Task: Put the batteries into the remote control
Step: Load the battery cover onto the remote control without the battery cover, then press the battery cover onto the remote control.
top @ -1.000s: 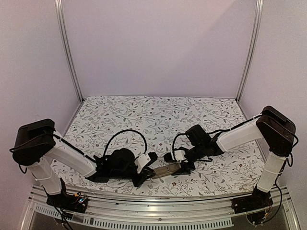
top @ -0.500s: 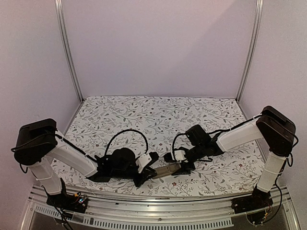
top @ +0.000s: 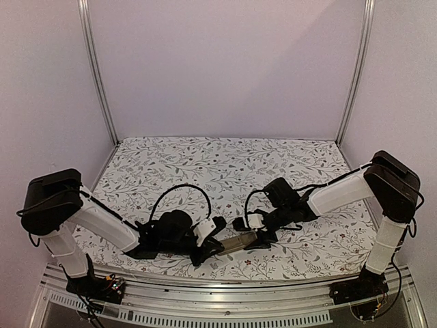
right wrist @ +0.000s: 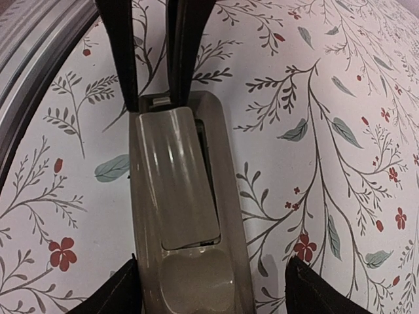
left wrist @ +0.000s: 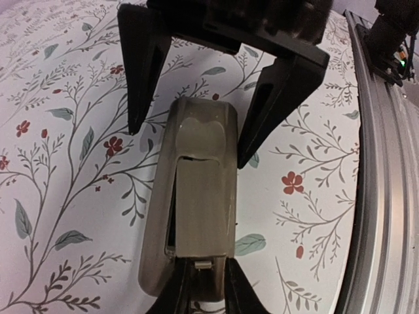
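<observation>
The remote control [top: 237,242] lies back-up on the flowered table near the front edge. Its tan-grey back [left wrist: 196,150] carries a flat cover [left wrist: 201,206] that sits slightly askew, with a dark slit along one side [right wrist: 204,140]. The batteries are hidden. My left gripper [left wrist: 200,294] is nearly shut just over one end of the remote control [right wrist: 186,261]. My right gripper [right wrist: 209,291] stands open astride the other end; one finger [right wrist: 118,291] is close to the remote's side and the other [right wrist: 314,291] is well apart from it.
The metal rail [left wrist: 383,196] of the table's front edge runs close beside the remote. Both arms [top: 109,229] [top: 334,195] reach inward low over the tablecloth [top: 225,164].
</observation>
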`<state>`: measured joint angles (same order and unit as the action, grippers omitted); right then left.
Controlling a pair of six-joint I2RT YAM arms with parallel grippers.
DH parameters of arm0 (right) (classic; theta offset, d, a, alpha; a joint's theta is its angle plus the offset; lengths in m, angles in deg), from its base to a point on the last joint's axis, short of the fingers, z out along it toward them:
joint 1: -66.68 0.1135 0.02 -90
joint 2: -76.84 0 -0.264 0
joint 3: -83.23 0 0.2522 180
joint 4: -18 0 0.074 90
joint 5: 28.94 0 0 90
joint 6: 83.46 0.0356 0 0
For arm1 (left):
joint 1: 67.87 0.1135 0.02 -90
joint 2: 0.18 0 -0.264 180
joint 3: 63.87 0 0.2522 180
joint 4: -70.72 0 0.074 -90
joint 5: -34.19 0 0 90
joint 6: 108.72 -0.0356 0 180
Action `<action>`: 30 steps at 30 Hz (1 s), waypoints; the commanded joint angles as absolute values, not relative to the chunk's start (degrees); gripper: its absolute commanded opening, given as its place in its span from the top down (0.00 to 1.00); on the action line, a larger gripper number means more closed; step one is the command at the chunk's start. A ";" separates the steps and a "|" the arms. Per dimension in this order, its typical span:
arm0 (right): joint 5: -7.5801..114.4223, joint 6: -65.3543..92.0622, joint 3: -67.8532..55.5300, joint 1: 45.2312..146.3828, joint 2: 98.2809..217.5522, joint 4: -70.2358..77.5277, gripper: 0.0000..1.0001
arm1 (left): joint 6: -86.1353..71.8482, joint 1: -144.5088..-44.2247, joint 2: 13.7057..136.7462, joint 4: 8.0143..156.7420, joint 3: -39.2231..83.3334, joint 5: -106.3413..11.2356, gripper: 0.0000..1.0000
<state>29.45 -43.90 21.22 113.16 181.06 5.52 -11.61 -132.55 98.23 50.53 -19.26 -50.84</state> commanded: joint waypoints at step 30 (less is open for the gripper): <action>23.18 -41.91 19.42 112.87 176.01 5.20 0.26 | -10.66 -132.08 90.24 55.73 -23.20 -55.29 0.71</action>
<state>27.81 -43.15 20.90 113.16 180.40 5.24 -11.19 -132.47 89.05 53.89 -23.59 -52.55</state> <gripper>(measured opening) 0.739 0.317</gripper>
